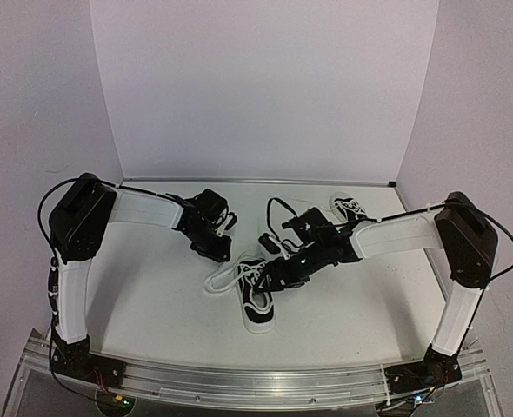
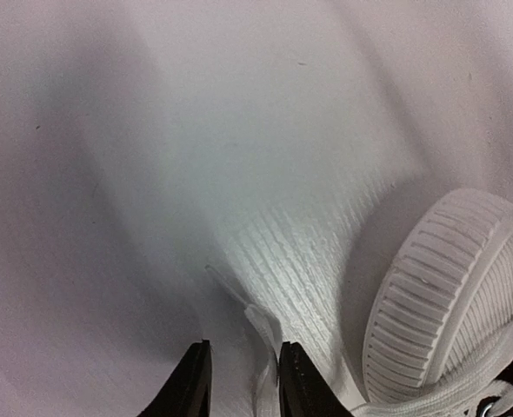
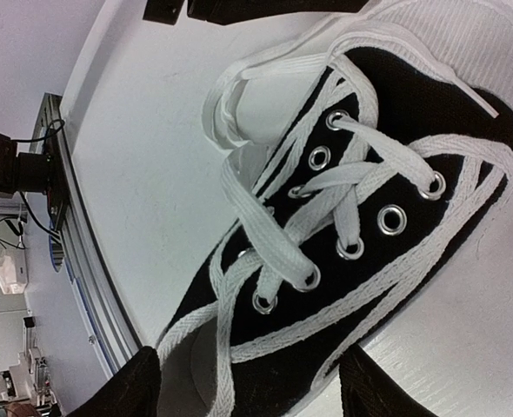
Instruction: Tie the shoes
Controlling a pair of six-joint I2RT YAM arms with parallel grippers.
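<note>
One of the shoes (image 1: pixel 255 295) lies at the table's middle, a black sneaker with a white sole, its white laces (image 3: pixel 278 224) loose and untied. My right gripper (image 1: pixel 276 273) stands open over it, and in the right wrist view the gripper (image 3: pixel 252 387) has a finger on each side of the heel end of the shoe (image 3: pixel 452 113). My left gripper (image 1: pixel 215 248) is just left of the toe, jaws narrowed but still apart. A lace end (image 2: pixel 265 326) lies in the left gripper (image 2: pixel 243 382), against the right finger (image 2: pixel 302 387). The white toe cap (image 2: pixel 448 295) is at the right.
The second shoe (image 1: pixel 348 207) lies at the back right, partly behind the right arm. A loop of lace (image 1: pixel 222 278) spreads on the table left of the near shoe. An aluminium rail (image 1: pixel 256 378) runs along the table's near edge.
</note>
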